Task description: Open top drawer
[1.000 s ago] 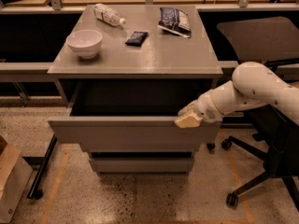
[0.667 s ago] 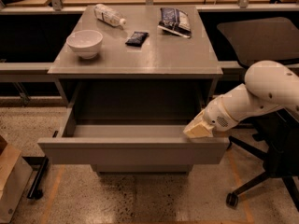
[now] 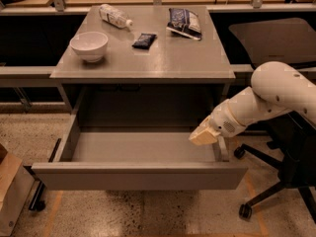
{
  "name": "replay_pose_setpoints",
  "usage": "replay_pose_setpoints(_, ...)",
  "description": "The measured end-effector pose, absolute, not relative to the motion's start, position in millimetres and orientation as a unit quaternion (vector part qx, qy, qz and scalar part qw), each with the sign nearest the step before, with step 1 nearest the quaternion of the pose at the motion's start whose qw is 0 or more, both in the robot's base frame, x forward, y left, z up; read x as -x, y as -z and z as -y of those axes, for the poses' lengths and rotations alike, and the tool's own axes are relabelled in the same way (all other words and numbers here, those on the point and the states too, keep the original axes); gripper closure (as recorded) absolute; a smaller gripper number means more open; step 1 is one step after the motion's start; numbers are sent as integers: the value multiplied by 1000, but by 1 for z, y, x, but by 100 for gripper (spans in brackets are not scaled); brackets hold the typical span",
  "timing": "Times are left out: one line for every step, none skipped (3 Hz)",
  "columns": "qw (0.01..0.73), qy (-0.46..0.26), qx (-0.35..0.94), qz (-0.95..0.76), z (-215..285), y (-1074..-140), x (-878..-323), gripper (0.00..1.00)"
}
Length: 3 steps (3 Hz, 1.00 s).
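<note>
The top drawer (image 3: 138,177) stands pulled far out under the surface (image 3: 163,58). Our tool (image 3: 204,135) is just above its right side wall; clenched or released, we cannot tell. We judge the drawer stiff and handleless: hook the front's upper edge.

Tabletop (image 3: 168,58) bears bowl (image 3: 89,45), bottle (image 3: 114,16), packet (image 3: 144,40), perhaps snack bag (image 3: 184,22); gripper (image 3: 203,136) below.

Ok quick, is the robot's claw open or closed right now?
Claw: cannot be told; it is at the right side of the pulled-out top drawer.
</note>
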State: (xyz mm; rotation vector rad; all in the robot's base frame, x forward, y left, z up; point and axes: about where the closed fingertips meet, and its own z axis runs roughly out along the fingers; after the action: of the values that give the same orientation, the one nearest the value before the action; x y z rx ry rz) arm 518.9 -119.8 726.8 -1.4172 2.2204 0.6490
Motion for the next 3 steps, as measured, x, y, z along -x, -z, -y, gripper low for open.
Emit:
replay_pose_setpoints(211, -235, 512, -799, 118, -726, -519, 45)
replay_pose_setpoints(210, -236, 513, -798, 117, -725, -518, 22)
replay_pose_setpoints(209, -237, 514, -798, 115, -724, -518, 1)
